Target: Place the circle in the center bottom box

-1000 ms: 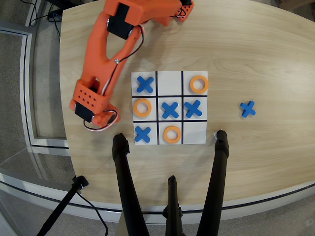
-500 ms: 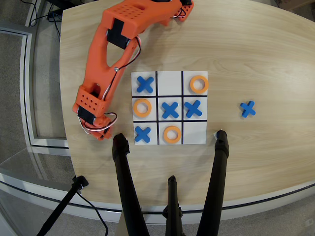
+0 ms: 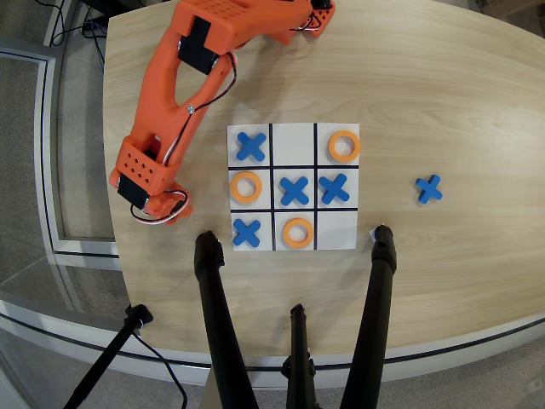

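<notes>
The white 3x3 grid [image 3: 294,128] lies mid-table in the overhead view. The orange arm's gripper [image 3: 143,181] sits left of the grid. The middle cell [image 3: 264,173] of the column facing that gripper holds an orange ring [image 3: 234,187], lying flat inside the black lines. Two more orange rings lie in the upper right cell [image 3: 333,146] and the lower middle cell [image 3: 287,233]. The arm reaches down from its base at the frame's top. Its gripper [image 3: 319,19] is near the grid and fully in view. I see no ring in it.
Blue X pieces lie in several cells, such as the upper left one [image 3: 250,146] and the centre one [image 3: 294,190]. One loose blue X [image 3: 428,188] lies right of the grid. Black tripod legs [image 3: 220,324] [image 3: 378,290] cross the near table edge.
</notes>
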Controlling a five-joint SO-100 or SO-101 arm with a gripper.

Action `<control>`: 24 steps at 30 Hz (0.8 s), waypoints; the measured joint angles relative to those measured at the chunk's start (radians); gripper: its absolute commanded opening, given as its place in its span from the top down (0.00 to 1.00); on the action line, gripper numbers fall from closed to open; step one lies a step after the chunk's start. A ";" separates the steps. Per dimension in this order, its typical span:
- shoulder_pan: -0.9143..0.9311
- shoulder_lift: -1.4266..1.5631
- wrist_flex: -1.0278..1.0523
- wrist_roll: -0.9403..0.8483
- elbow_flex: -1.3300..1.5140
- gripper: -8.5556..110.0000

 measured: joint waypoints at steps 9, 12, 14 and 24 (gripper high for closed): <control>-0.057 -0.014 0.067 0.104 -0.038 0.78; -0.057 -0.020 0.071 0.118 -0.048 0.78; -0.057 -0.023 0.074 0.124 -0.052 0.78; -0.060 -0.023 0.071 0.147 -0.054 0.93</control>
